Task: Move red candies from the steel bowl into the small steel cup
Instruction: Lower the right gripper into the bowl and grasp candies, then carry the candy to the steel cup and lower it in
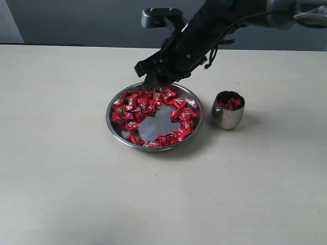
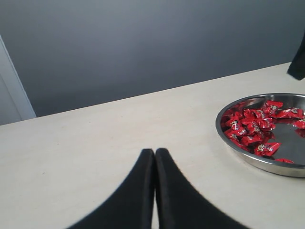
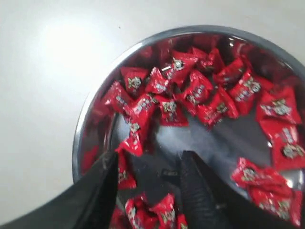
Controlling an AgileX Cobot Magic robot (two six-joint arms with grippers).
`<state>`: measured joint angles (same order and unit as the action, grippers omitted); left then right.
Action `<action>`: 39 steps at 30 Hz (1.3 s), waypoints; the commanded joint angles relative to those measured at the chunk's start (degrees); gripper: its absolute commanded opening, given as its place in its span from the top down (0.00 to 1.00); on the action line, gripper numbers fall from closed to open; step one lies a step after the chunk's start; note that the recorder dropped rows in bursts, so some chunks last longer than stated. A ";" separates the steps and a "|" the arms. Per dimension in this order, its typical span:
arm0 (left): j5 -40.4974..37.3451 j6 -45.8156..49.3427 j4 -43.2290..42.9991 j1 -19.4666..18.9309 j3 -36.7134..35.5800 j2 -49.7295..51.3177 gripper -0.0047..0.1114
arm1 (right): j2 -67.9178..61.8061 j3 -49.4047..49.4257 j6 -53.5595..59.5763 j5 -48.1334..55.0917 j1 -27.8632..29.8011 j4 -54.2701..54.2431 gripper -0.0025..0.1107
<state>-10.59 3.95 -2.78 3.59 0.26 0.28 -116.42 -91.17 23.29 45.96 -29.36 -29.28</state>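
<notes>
Exterior view — gripper [image 1: 155, 81] over steel bowl [image 1: 156, 126]

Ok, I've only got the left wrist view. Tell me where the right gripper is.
Observer: The right gripper hangs high over the bowl, pointing down at the candies.
Operator: Give me the state of its fingers.
Observer: The fingers are apart with no candy between them. Bare bowl bottom and some candies lying in the bowl show in the gap.
Operator: Now report on the cup.
Observer: The cup stands upright beside the bowl on the right arm's side, not touching it, and there are red candies inside it.
</notes>
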 commanded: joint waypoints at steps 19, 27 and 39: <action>0.25 -0.13 0.12 -0.03 -0.26 -0.28 0.94 | -13.07 0.03 0.66 -7.20 -4.37 -7.18 0.61; 0.25 -0.13 0.12 -0.03 -0.26 -0.28 0.94 | -13.29 0.03 0.66 -7.69 -4.37 -7.42 0.61; 0.25 -0.13 0.12 -0.03 -0.26 -0.28 0.94 | -14.09 0.03 0.66 -8.41 -4.37 -7.13 0.87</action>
<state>-10.59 3.95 -2.78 3.59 0.26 0.28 -130.38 -91.17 23.53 38.03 -33.75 -36.54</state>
